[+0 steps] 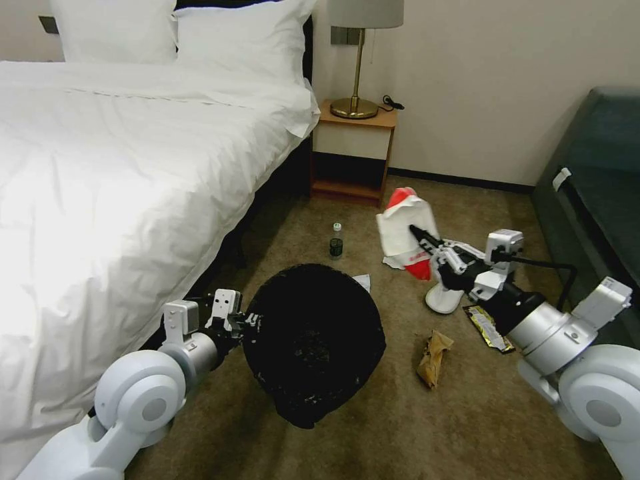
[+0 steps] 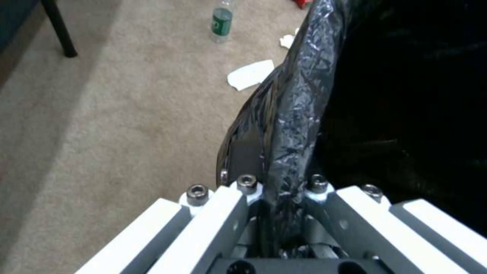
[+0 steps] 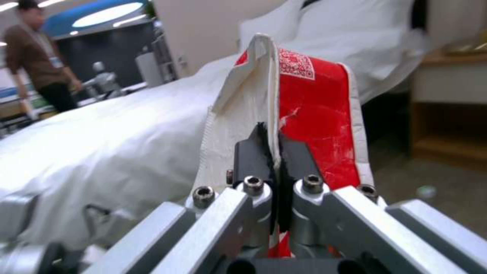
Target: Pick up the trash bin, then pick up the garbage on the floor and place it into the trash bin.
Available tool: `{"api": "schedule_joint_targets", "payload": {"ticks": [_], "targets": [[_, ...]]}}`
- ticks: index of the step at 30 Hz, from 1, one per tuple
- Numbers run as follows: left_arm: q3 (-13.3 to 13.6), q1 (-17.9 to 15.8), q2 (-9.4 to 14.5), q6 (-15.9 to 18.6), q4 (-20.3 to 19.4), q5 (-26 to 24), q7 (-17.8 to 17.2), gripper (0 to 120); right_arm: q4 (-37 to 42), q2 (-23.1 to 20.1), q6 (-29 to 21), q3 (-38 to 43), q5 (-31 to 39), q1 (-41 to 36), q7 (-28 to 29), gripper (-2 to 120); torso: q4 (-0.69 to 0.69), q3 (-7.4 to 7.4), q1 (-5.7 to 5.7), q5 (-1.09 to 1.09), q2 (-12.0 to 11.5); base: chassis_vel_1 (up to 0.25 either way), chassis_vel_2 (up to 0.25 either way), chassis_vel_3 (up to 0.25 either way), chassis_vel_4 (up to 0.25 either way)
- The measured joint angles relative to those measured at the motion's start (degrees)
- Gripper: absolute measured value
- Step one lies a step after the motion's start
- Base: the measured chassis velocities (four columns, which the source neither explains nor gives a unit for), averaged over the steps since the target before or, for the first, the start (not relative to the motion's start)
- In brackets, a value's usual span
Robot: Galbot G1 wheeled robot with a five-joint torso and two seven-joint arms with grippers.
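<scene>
The red-and-white packet [image 1: 407, 233] is hanging clear of the carpet, pinched by the right claw [image 1: 419, 235], right of the trash bin [image 1: 313, 340], whose lined rim the left claw [image 1: 248, 321] is clamping. It should travel over the mouth before letting go. The right wrist view is revealing a QR code; the head view is showing a brown paper bag [image 1: 433, 359] lying nearby.
</scene>
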Motion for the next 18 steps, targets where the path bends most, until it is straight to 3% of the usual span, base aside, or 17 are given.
{"api": "schedule_joint_targets", "payload": {"ticks": [11, 13, 16, 18], "targets": [[1.7, -1.8, -1.3, 0.0, 0.6, 0.0, -0.4, 2, -2.4, 0.4, -0.2, -11.3, -5.2, 0.5, -0.2, 0, 0.0, 0.0, 0.0, -0.01, 0.0, 0.0, 0.0, 0.0, 0.0], [1.7, -2.3, -1.6, 0.0, 0.9, -0.1, -0.4, 2, -3.3, 0.9, -0.5, -14.3, -6.1, 0.4, 0.7, 10, -0.01, 0.0, 0.0, -0.01, 0.0, 0.0, 0.0, 0.0, 0.0], [1.6, -2.5, -1.8, 0.0, 0.9, -0.1, -0.4, 2, -3.7, 1.0, -0.7, -15.4, -6.6, 0.4, 1.2, 14, -0.01, 0.0, 0.0, -0.01, 0.0, 0.0, 0.0, 0.0, 0.0], [1.6, -2.7, -2.1, -0.1, 0.9, -0.2, -0.3, 2, -4.2, 1.1, -1.3, -16.8, -7.5, 0.5, 1.8, 28, 0.0, 0.0, 0.01, -0.01, 0.0, 0.0, 0.0, 0.0, 0.0]]}}
